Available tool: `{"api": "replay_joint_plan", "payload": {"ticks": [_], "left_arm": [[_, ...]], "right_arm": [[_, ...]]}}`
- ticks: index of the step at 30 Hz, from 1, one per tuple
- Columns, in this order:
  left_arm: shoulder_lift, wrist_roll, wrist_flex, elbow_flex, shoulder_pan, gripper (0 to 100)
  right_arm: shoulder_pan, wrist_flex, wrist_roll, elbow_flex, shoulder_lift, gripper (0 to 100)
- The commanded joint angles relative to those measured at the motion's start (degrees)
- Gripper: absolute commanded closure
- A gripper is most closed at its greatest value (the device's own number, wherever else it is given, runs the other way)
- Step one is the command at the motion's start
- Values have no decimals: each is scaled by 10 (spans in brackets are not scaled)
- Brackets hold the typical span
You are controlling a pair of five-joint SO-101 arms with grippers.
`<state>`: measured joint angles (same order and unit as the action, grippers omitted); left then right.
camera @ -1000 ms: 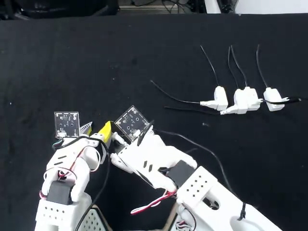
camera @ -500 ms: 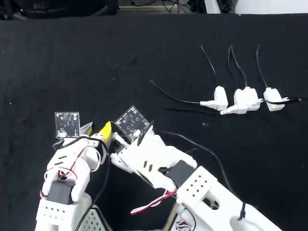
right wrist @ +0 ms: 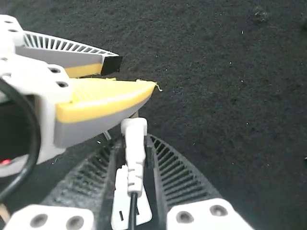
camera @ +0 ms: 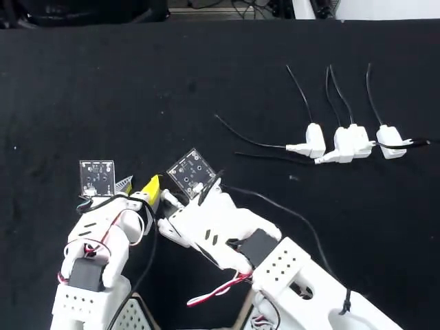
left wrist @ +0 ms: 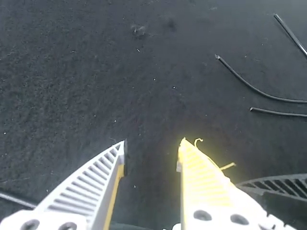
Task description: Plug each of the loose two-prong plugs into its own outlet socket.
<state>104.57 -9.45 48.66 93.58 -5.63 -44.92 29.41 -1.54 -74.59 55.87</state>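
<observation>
Right end effector was clamped on a white two-prong plug. Its dark ribbed fingers pinched the body from both sides, so the nose stuck out ahead and the black lead trailed back between them. That hold looked chosen to keep the plug in line with the arm for a straight push.

From above, the plug sat low over the black surface, close to the arm's own small square camera board, which was turned at an angle.

Left end effector stood just beside, its grey and yellow-faced fingers apart and holding nothing. It was close enough, I supposed, to steady the plug. A second camera board was mounted on that arm.

Three more loose plugs waited in a row close together toward the other end of the surface, leads fanned away, not yet plugged in.
</observation>
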Motion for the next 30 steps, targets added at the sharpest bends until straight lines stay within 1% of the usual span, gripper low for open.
{"api": "replay_joint_plan", "payload": {"ticks": [1, 5, 7, 9, 12, 14, 16, 17, 18, 21, 25, 30], "left_arm": [[-3, 2, -29, -9, 14, 812], [-3, 1, -28, -56, 69, 812], [-2, 1, -28, -68, 111, 812], [-2, 5, -28, -73, 156, 812], [-4, 12, -28, -70, 218, 812], [-4, 62, -17, -68, 249, 812], [-4, 127, 17, -58, 273, 812], [-4, 148, 33, -50, 283, 812], [-4, 151, 44, -35, 289, 812], [-4, 137, 48, -16, 297, 812], [-4, 118, 50, -18, 298, 812], [-5, 118, 53, -18, 297, 812]], "right_arm": [[15, -4, -5, 21, 20, 988], [16, -1, -1, 20, 18, 988], [16, 7, 24, 20, 18, 988], [16, 32, 42, 29, 18, 988], [16, 80, 47, 52, 18, 988], [12, 115, 47, 67, 18, 988], [-4, 143, 46, 74, 18, 987], [-18, 155, 46, 74, 18, 987], [-34, 165, 46, 73, 18, 987], [-89, 185, 46, 75, 18, 987], [-142, 185, 42, 72, 16, 986], [-147, 185, 41, 91, -62, 986]]}}
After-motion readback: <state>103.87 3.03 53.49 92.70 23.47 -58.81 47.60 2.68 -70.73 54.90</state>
